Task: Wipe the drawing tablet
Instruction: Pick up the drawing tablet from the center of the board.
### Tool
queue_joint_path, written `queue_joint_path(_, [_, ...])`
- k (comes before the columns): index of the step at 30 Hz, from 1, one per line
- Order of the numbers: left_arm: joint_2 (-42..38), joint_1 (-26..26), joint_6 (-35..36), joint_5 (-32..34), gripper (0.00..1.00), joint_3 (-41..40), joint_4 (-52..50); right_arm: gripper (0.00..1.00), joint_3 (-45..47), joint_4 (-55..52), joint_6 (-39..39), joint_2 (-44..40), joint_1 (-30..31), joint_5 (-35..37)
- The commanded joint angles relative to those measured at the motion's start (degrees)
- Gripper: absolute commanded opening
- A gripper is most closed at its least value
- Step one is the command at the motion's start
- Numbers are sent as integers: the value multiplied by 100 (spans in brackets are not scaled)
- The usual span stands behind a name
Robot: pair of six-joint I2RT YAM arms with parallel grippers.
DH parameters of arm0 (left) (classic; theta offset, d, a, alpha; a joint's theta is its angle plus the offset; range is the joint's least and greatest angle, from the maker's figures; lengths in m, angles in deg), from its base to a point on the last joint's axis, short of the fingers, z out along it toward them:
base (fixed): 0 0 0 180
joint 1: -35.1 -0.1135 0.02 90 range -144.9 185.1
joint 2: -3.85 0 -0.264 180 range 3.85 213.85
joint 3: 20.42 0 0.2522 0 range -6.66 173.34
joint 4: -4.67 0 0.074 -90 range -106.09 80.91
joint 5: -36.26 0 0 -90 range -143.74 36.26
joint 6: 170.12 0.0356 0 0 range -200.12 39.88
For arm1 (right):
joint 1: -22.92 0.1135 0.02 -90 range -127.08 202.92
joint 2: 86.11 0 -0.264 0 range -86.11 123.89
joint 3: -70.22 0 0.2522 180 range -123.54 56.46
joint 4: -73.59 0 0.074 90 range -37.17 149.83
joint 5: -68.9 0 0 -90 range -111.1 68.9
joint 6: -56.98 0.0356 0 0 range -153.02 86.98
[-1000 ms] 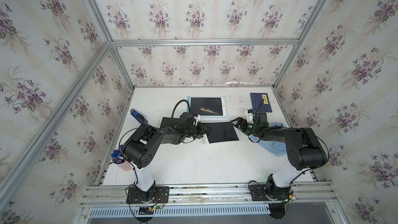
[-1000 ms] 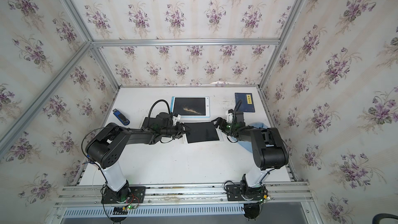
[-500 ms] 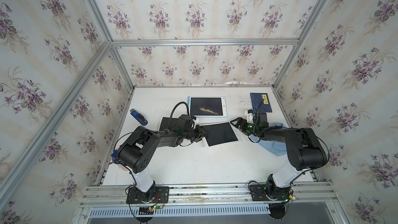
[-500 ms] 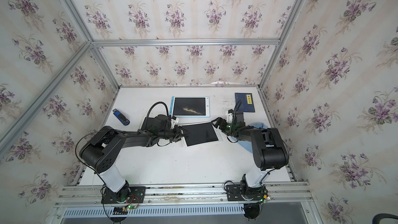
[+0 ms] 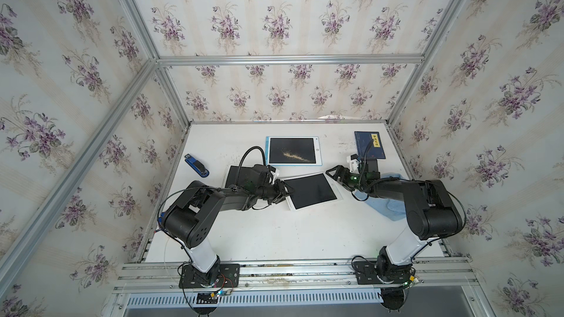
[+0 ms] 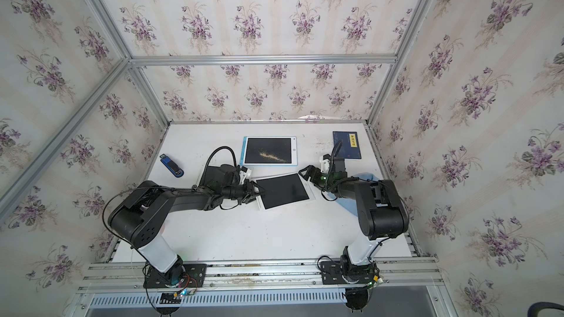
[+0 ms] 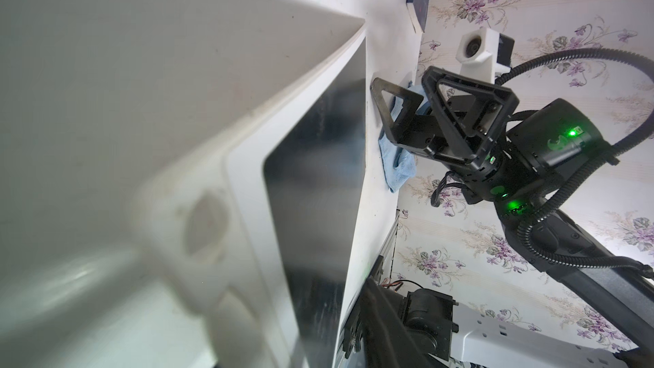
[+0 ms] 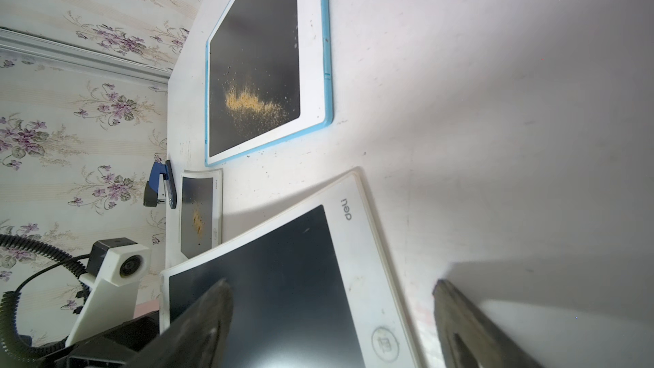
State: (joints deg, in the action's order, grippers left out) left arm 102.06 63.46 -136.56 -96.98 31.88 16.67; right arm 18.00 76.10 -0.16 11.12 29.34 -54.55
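A white-framed drawing tablet point(image 5: 311, 190) point(image 6: 282, 190) with a clean black screen lies askew at the table's middle. My left gripper point(image 5: 287, 193) point(image 6: 258, 192) is shut on its left edge, which is raised slightly; the tablet point(image 7: 318, 171) fills the left wrist view. My right gripper point(image 5: 334, 175) point(image 8: 339, 331) stands open at the tablet's point(image 8: 283, 277) right edge. One finger is over the screen and the other over bare table. A blue cloth point(image 5: 387, 205) point(image 7: 148, 164) lies under the right arm, not held.
At the back centre is a blue-framed tablet point(image 5: 293, 150) point(image 8: 254, 65) with yellow powder on it. A smaller powdered tablet point(image 5: 232, 175) point(image 8: 198, 214) sits under the left arm, beside a blue stapler point(image 5: 197, 165). A dark blue book point(image 5: 369, 145) lies at the back right.
The left jaws have kept nearly the same gap at the white tablet's left edge, and the left arm's elbow has swung to the left and toward the front. The tablet has shifted slightly. The right arm has not moved.
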Motion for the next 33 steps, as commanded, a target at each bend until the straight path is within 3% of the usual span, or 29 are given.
queue_joint_path(1, [-48,-15,2,-36,26,-46,232,90,14,-1011,73,135,4,484])
queue_joint_path(9, [-372,-25,184,-135,0,-180,600,90,-163,-1408,-96,-29,6,861])
queue_joint_path(12, [-784,-3,708,-229,0,136,221,91,-302,-1924,-213,-523,-24,1497])
queue_joint_path(15, [-1462,147,1629,-127,0,797,-804,93,-496,-2652,-331,-1209,-135,2315])
queue_joint_path(17, [-2077,449,2663,462,0,1407,-2011,95,-638,-3162,-308,-1593,-304,2788])
queue_joint_path(19, [-2491,935,3723,1544,0,1993,-3100,98,-815,-3859,29,-1874,-594,3558])
queue_joint_path(21, [-2761,1331,4477,2516,0,2235,-3517,100,-1035,-4611,285,-1991,-1095,3916])
queue_joint_path(24, [-3035,1407,5225,2673,0,1867,-3149,100,-1263,-5213,314,-1965,-1609,4294])
queue_joint_path(29, [-3340,1589,6347,3278,0,1127,-2781,95,-1563,-5424,159,-1688,-1632,4442])
queue_joint_path(32, [-3474,1621,6571,3240,0,925,-2774,89,-1746,-5301,161,-1523,-1617,4320])
queue_joint_path(33, [-3555,1658,6678,3183,0,788,-2645,81,-1861,-5292,124,-1432,-1602,4325])
